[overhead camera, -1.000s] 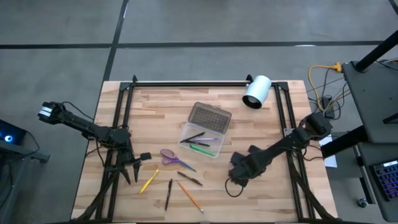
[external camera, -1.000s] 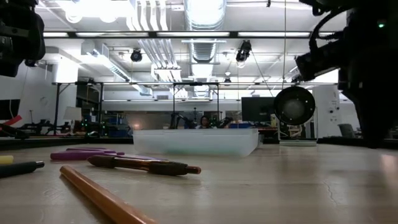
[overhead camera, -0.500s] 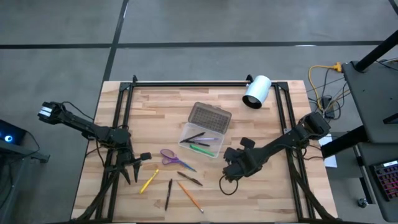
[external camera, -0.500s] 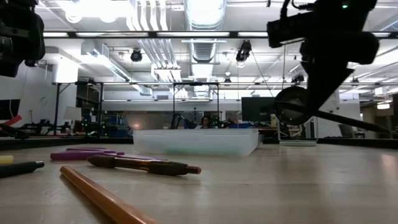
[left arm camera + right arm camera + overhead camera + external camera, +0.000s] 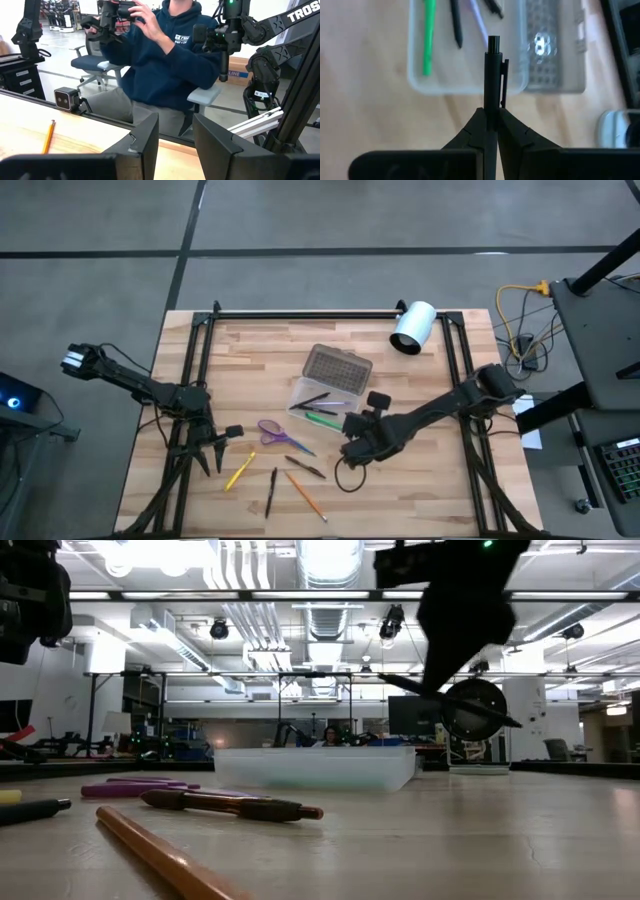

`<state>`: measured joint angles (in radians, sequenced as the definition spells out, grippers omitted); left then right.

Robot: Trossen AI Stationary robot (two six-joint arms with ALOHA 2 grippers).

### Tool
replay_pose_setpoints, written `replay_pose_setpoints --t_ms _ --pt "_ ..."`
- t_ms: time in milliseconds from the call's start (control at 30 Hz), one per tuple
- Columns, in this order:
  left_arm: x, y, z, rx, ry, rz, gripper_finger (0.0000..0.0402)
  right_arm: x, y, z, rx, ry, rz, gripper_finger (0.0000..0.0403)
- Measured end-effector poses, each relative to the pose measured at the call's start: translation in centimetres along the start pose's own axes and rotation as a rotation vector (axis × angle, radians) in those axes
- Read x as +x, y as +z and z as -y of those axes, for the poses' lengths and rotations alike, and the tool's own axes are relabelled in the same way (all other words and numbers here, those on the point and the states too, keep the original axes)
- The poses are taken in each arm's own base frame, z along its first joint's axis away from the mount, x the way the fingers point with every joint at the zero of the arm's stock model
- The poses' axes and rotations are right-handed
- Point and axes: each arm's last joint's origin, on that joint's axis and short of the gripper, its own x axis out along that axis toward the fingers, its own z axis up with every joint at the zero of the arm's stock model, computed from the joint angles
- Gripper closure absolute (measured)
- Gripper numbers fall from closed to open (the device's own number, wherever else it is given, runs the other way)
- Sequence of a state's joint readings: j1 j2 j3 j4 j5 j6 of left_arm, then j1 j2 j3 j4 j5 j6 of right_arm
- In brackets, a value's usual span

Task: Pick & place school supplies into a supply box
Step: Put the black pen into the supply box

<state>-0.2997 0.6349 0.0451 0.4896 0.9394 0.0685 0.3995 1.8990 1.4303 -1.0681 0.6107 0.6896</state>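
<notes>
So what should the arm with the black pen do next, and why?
Probably carry it a little farther over the open supply box and lower it. The right tool is shut on the black pen, raised above the table just short of the box, where a green pen already lies.

table: wood | on it: supply box, scissors, yellow pen, orange pencil, white cylinder

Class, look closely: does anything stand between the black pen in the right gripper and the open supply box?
Nothing visible does. The right gripper is shut on the black pen, and bare table lies between it and the supply box, whose lid is folded back.
</notes>
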Motion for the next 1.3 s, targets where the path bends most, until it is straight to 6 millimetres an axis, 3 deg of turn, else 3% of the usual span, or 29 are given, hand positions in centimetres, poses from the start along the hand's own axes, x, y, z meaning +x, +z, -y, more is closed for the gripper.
replay_pose_setpoints --t_ms 433,700,833,1300 --pt "0.0 0.0 0.0 0.000 0.000 0.000 0.0297 0.9 4.3 -1.6 -0.173 -0.173 0.137 0.0390" --pt "0.0 0.0 0.0 0.000 0.000 0.000 0.0297 2.1 7.2 -1.3 -0.107 -0.183 0.147 0.0390" --pt "0.0 0.0 0.0 0.000 0.000 0.000 0.0297 3.4 7.8 -1.6 -0.146 -0.194 0.125 0.0390" --pt "0.0 0.0 0.0 -0.001 0.000 -0.001 0.0297 3.9 8.3 -1.3 -0.160 -0.194 0.141 0.0372"
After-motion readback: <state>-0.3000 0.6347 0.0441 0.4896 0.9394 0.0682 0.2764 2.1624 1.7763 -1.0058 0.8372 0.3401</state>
